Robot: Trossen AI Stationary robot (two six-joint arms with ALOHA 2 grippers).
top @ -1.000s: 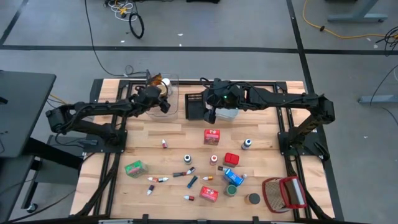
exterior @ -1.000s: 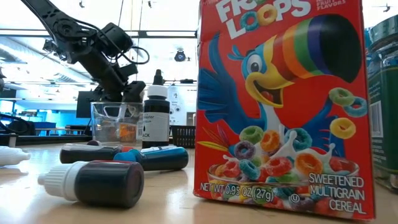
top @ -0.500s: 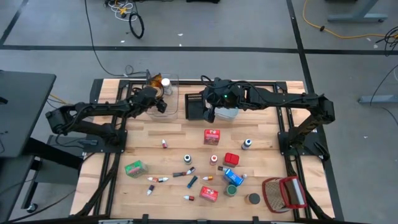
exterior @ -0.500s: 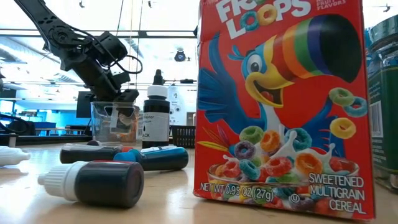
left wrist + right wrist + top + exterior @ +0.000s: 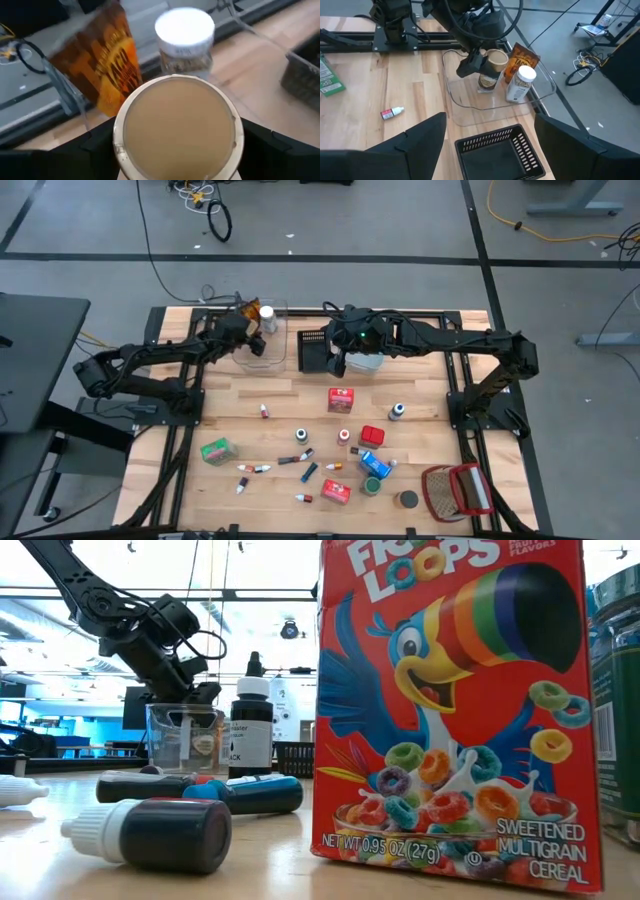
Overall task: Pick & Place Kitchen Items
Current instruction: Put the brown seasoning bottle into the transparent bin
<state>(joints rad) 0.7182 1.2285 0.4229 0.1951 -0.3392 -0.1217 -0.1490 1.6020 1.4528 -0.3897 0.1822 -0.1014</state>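
The left arm has moved along the clear bin (image 5: 280, 352) toward its far end and has dipped lower into it. The right arm has not moved.

The table (image 5: 420, 395) has most of the work left on it. I count about 17 small things lying apart on the wood. The biggest are the red boxes (image 5: 341, 400), a green box (image 5: 215, 450) and a blue box (image 5: 375, 464). Then come cans, little bottles and tiny tubes (image 5: 255, 468). The wire basket (image 5: 455, 492) sits at the near right corner.

Only 3 things are in the clear bin: an orange packet (image 5: 107, 65), a white-lid jar (image 5: 185, 37) and a tan-lid jar (image 5: 175, 125).

The left gripper (image 5: 472, 64) squeezes the tan-lid jar, 1 finger on each side. The jar is down inside the clear bin, just beside the other 2. It looks ready to be let go.

The right gripper (image 5: 490, 125) hangs over the black bin (image 5: 313, 350) with its fingers spread wide and nothing in them.

I think the job is just getting started.
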